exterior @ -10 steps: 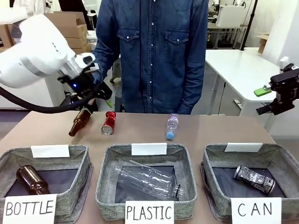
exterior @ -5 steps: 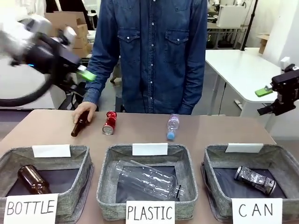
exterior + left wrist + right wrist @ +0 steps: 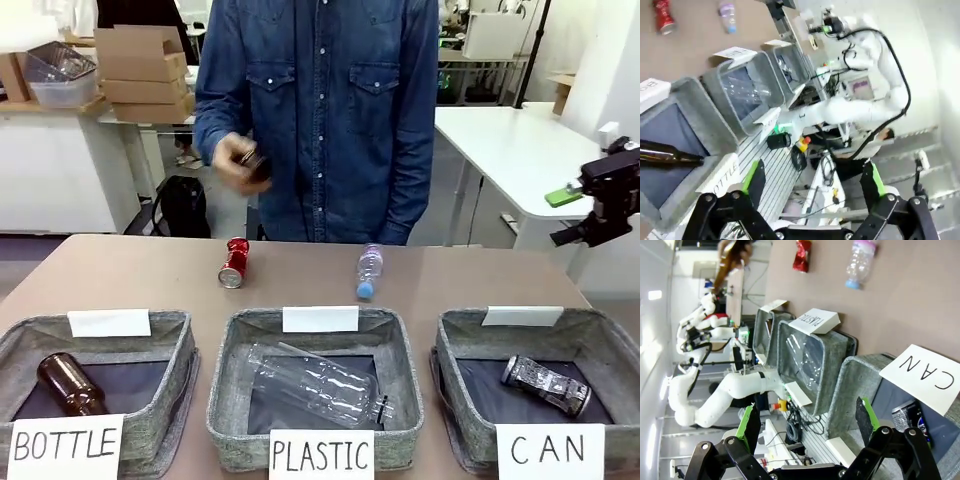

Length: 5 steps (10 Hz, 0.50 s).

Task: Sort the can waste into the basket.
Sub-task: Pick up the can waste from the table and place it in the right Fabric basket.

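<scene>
1. I am logging tool state. My right tool (image 3: pixel 560 217) is hanging off the bench's (image 3: pixel 480 275) right side, out beyond the CAN basket (image 3: pixel 600 330). In its wrist view the two green-padded fingers are standing wide apart with nothing between them. My left tool (image 3: pixel 812 180) is equally wide open and empty in its own wrist view.
2. I am locating the task items. The dark can (image 3: pixel 545 383) is lying on its side inside the CAN basket, so I judge that half done. The red can (image 3: pixel 233 262) is lying on the bench near the far edge, left of middle, with its silver top facing my side. It is well apart from the small plastic bottle (image 3: pixel 368 270).
3. I am taking the red can as the step in hand: pick it up and carry it to the CAN basket.
4. I am planning the grasp. The can is on its side and will probably roll if nudged. I am therefore aiming to come down with one finger on each side of the body, at mid-length, closing across its width rather than end to end.
5. I am watching the person's hand (image 3: pixel 240 160), which is holding a brown bottle (image 3: pixel 255 165) above the bench, just beyond the red can. I am keeping my approach low and from my own side.
6. I am planning the carry to pass over the PLASTIC basket (image 3: pixel 228 340). I am planning to release low inside the CAN basket, clear of the dark can, so nothing bounces out.
</scene>
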Each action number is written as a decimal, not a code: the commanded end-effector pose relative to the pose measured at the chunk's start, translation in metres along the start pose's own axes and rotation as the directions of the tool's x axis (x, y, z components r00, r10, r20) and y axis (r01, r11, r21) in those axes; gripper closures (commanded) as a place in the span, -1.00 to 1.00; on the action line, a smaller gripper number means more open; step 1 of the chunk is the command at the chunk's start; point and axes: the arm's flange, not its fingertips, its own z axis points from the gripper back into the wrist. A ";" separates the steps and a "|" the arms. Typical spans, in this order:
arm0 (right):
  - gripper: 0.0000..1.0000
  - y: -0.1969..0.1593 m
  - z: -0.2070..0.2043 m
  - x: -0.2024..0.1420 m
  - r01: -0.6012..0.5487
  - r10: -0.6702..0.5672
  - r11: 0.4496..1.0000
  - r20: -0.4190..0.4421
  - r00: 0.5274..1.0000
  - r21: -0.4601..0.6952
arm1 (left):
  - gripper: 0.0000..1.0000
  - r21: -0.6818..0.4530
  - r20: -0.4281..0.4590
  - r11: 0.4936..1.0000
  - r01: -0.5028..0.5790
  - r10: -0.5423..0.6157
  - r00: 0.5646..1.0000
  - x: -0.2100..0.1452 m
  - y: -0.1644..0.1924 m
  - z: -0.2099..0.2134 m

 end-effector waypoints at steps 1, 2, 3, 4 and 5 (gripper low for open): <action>-1.00 0.001 0.002 0.000 -0.021 0.021 1.000 -0.004 1.000 0.004 | -1.00 -0.028 -0.026 0.998 -0.063 0.062 0.998 0.064 0.031 -0.026; -1.00 0.001 0.002 0.000 -0.021 0.021 1.000 -0.004 1.000 0.004 | -1.00 -0.034 -0.059 0.997 -0.072 0.070 0.996 0.080 0.037 -0.032; -1.00 0.001 0.002 0.000 -0.021 0.021 1.000 -0.004 1.000 0.004 | -1.00 0.043 -0.031 0.992 -0.119 0.121 0.992 0.099 0.044 -0.044; -1.00 0.001 0.002 0.000 -0.021 0.021 1.000 -0.004 1.000 0.004 | -1.00 0.063 -0.053 0.988 -0.143 0.147 0.988 0.118 0.050 -0.062; -1.00 0.001 0.002 0.000 -0.021 0.021 1.000 -0.004 1.000 0.004 | -1.00 0.074 -0.116 0.987 -0.145 0.153 0.981 0.134 0.056 -0.078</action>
